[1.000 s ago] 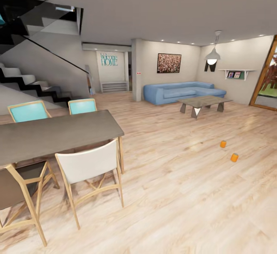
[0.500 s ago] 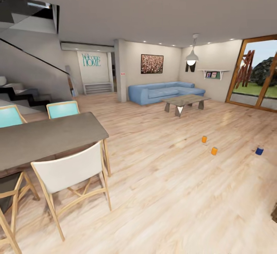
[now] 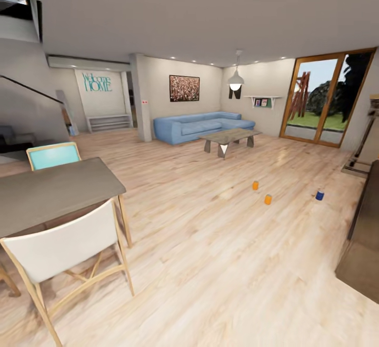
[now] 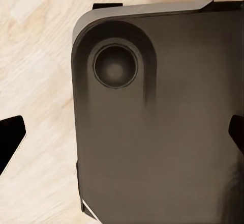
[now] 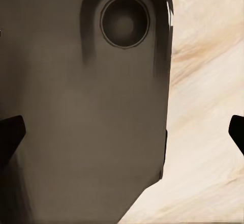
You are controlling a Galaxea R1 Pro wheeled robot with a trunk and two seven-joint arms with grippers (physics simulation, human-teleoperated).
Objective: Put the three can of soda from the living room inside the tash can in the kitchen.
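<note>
The view has turned right, so all three cans are now on the living room floor (image 3: pixel 221 221): two orange cans (image 3: pixel 255 185) (image 3: pixel 268 199) and the blue can (image 3: pixel 319 195). Both hands seem wide, holding nothing.

A dark grey tabletop (image 3: pixel 52 192) is standing at the near left, with a white-backed chair (image 3: pixel 60 244) just beside its front edge and a teal chair (image 3: pixel 52 155) behind it. A low coffee table (image 3: pixel 229 138) is sitting on the floor farther off. A framed picture (image 3: pixel 184 88) is hanging on the far wall, and a pendant lamp (image 3: pixel 236 80) is hanging from the ceiling. A wood-framed glass door (image 3: pixel 323 97) is showing greenery at right.
</note>
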